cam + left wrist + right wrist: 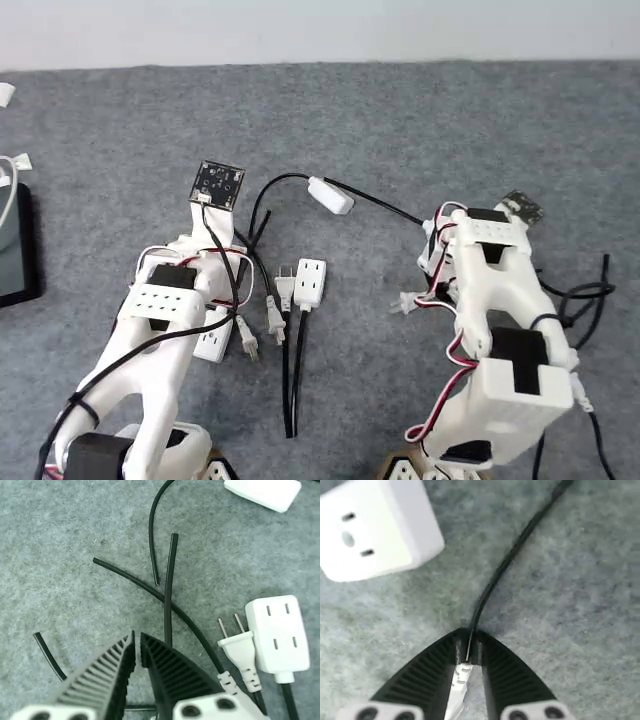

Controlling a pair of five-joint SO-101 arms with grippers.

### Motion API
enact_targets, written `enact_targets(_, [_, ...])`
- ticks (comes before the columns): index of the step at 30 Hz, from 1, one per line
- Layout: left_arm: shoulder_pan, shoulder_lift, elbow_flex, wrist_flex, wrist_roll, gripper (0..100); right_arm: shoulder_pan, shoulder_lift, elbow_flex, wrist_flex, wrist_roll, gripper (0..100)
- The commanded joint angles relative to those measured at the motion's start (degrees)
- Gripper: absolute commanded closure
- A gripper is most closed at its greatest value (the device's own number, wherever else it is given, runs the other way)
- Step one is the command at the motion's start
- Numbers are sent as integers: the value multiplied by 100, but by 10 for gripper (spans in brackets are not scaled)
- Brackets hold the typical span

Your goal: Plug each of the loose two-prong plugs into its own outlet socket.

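Plugs and sockets are lying scattered on the grey tabletop (400, 120) between the two arms. Near the middle, a white three-way socket block (310, 283) (276, 632) is resting with a loose white two-prong plug (284, 287) (239, 647) just to its left, prongs pointing far and not inserted. Nearer and further left, a second plug (272, 318) and a third plug (247, 345) are lying loose beside another white socket block (212, 342), which is sitting partly under the left arm (160, 330). Farther off, a small white socket (330, 195) (262, 492) is lying on its black lead.

The left tool (137, 642) is hanging over loose black cable ends (167, 595), its fingers (112, 667) all but together with a thin gap between them and nothing in it.

The right tool (468, 647) is clamping a black cord (505, 565) at its tips, with a white plug end (460, 677) sitting between the fingers behind the pinch. A white socket cube (375, 530) is lying near it on the tabletop, apart from the cord. In the high view a fourth plug (404, 303) is poking out at the left side of the right arm (500, 300).
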Motion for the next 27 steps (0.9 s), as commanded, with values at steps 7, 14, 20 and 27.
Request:
enact_targets(7, [53, -167, -75, -132, -44, 987, -585, -40, -448, 145, 1442, 991])
enact_targets(14, [53, -176, -75, -132, -53, 987, -1095, -31, -448, 154, 3824, 991])
enact_targets(20, [53, -193, -75, -132, -53, 987, -1323, 22, -536, 567, 4448, 899])
enact_targets(27, [53, -193, -75, -123, -53, 987, -1622, -66, -527, 620, 4624, 809])
